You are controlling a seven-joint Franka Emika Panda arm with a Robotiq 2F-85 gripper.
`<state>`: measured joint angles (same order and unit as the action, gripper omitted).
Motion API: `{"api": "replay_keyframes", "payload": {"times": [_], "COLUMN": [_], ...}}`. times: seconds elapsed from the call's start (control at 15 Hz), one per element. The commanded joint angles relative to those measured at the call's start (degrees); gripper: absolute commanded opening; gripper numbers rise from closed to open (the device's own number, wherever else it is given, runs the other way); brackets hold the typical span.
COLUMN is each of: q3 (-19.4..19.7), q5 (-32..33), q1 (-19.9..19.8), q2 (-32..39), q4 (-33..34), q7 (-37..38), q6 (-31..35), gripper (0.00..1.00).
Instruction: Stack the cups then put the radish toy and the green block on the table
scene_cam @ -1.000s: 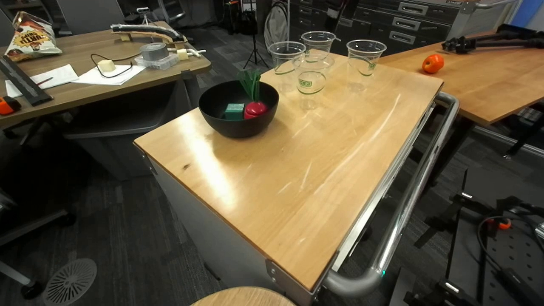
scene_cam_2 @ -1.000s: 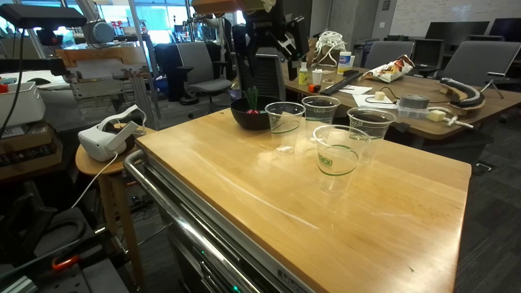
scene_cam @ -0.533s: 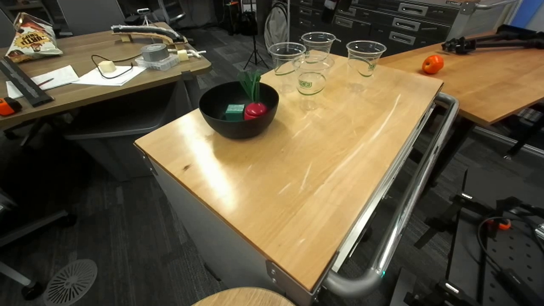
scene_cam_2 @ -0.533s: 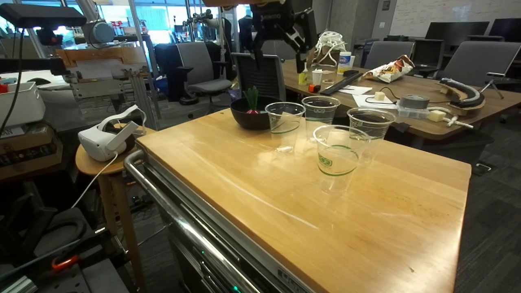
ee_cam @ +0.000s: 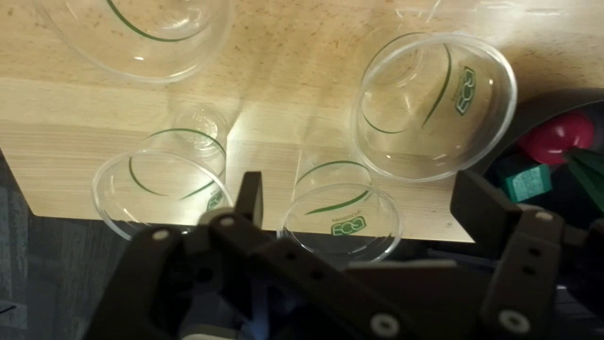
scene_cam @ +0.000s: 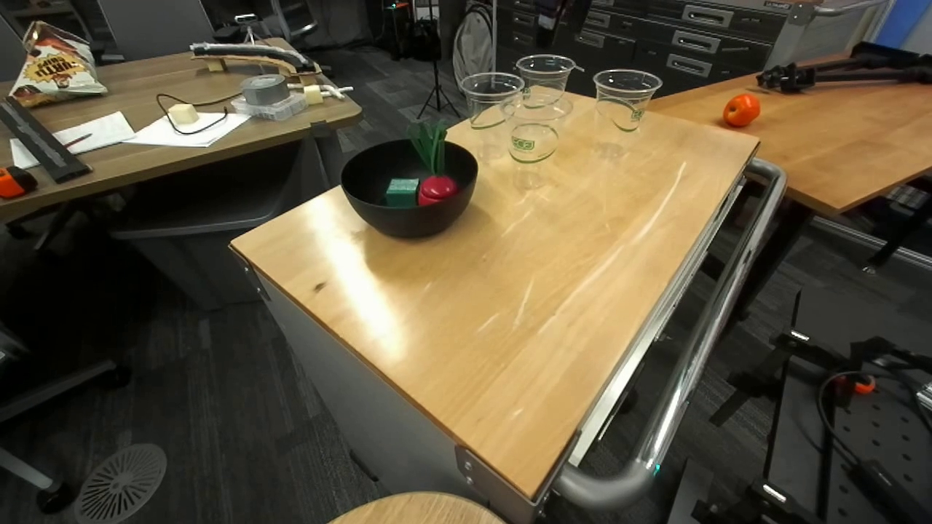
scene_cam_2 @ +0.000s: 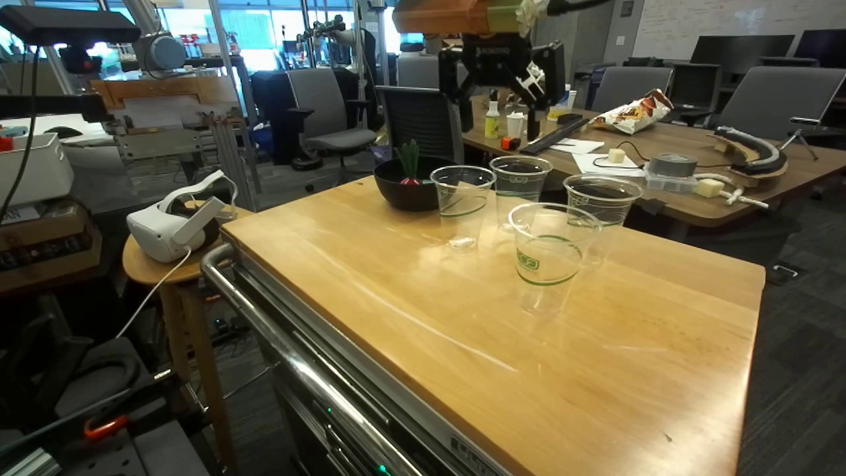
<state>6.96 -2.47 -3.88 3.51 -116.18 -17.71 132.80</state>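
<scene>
Inside the bowl [scene_cam_2: 404, 197], wrist view reveals green block [ee_cam: 527, 183].

The claw [scene_cam_2: 499, 125] is black with silvery screws [ee_cam: 384, 325], the housing [scene_cam_2: 456, 17] orange and green.

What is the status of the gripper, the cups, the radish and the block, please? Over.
Gripper open, nothing held. Four cups upright, unstacked. Radish and block in bowl, which may hinder a side grasp.
</scene>
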Motion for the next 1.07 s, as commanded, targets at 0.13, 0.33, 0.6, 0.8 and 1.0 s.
{"api": "replay_keyframes", "payload": {"times": [0.13, 0.33, 0.6, 0.8, 1.0], "q3": [-0.6, -0.93, -1.37, -1.84, -2.35], "q5": [-0.68, -0.33, 0.46, 0.96, 1.54], "q1": [-2.81, -3.5, -3.51, -3.24, -3.19], "q2": [7.1, 9.22, 11.15, 12.16, 12.54], "q4": [6.11, 7.18, 8.0, 8.0, 8.03], "q7": [-0.91, -1.26, -0.93, -0.65, -0.86], "q6": [-3.44, -5.6, -7.32, -6.59, -6.35], "gripper": [1.0, 1.0, 1.0, 0.93, 0.58]}}
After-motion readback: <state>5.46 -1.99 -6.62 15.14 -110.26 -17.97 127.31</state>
